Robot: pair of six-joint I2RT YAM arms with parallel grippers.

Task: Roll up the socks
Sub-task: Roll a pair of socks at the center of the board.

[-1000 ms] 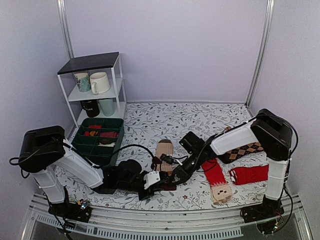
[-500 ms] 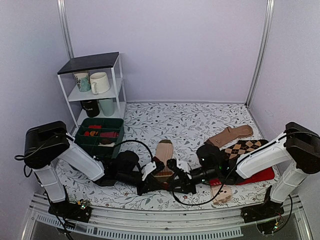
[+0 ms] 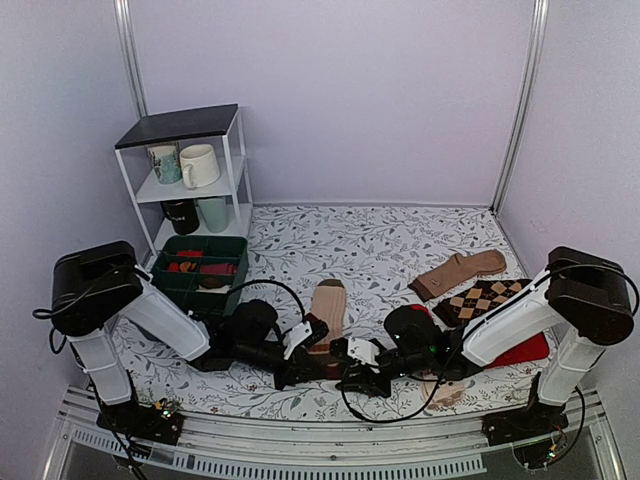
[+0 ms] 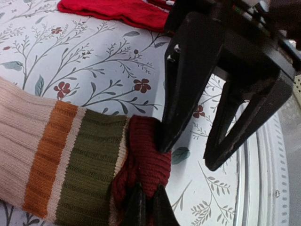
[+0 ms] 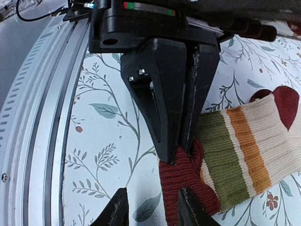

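The socks [image 3: 328, 302] lie as a tan striped pair near the table's front, maroon toe toward me. In the left wrist view the toe [image 4: 148, 160] is bunched up beside the green and orange stripes. My left gripper [image 4: 146, 205] is shut on that toe fabric. My right gripper [image 5: 153, 209] faces it from the other side, open. One of its fingers [image 5: 190, 207] rests on the maroon toe [image 5: 186, 176] and the other stands over bare tablecloth. In the top view both grippers, left [image 3: 316, 358] and right [image 3: 346, 370], meet low at the toe.
A green divided bin [image 3: 195, 275] and a white shelf with mugs [image 3: 190, 165] stand at the left. A brown sock [image 3: 460, 270], argyle socks [image 3: 485, 298] and red socks [image 3: 522, 350] lie at the right. The metal front rail [image 5: 33, 117] runs close to the grippers.
My right arm turned and shifted a little, keeping its gripper, now opened wider, at the sock's toe opposite the left one. The left gripper kept its grip.
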